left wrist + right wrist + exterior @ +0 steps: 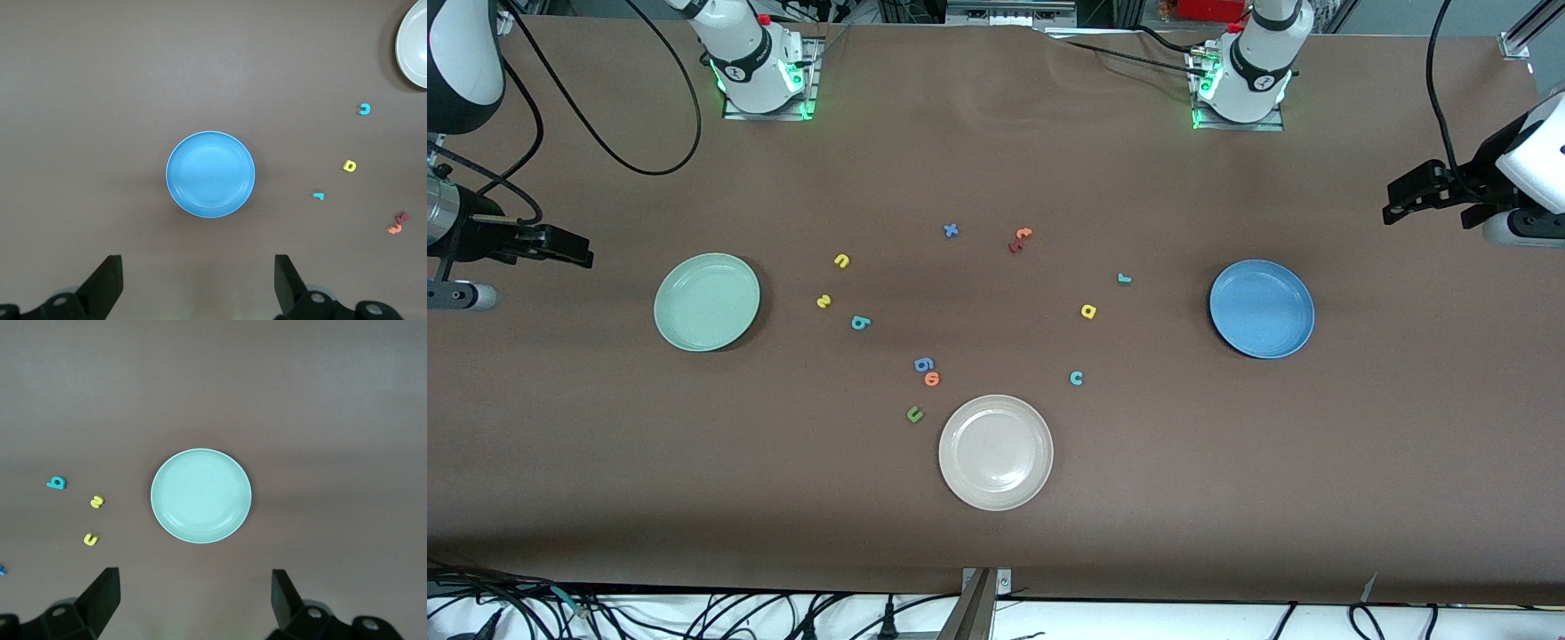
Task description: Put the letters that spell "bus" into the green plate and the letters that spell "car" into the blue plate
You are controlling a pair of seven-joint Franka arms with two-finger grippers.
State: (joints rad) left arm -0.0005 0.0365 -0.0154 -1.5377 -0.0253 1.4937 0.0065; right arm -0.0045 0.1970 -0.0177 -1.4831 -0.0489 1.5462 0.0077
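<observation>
The green plate [706,302] [201,495] lies empty toward the right arm's end. Beside it lie a yellow "u" [841,260] [91,538], a yellow "s" [823,301] [97,501] and a teal "b" [859,323] [57,483]. The blue plate [1261,308] [210,174], also empty, lies toward the left arm's end, with a teal "r" [1124,278] [318,195], a yellow "a" [1088,311] [349,166] and a teal "c" [1076,378] [364,109] beside it. My right gripper [580,252] [195,603] hangs open high over its table end. My left gripper [1398,203] [199,287] hangs open over the other end.
A beige-white plate [995,452] [415,43] sits nearest the front camera. Near it lie a green "u" [914,413], an orange "o" [932,380] and a blue "6" shape [923,364]. Farther off lie a blue "x" [951,230] and orange and dark red letters [1019,240] [397,223].
</observation>
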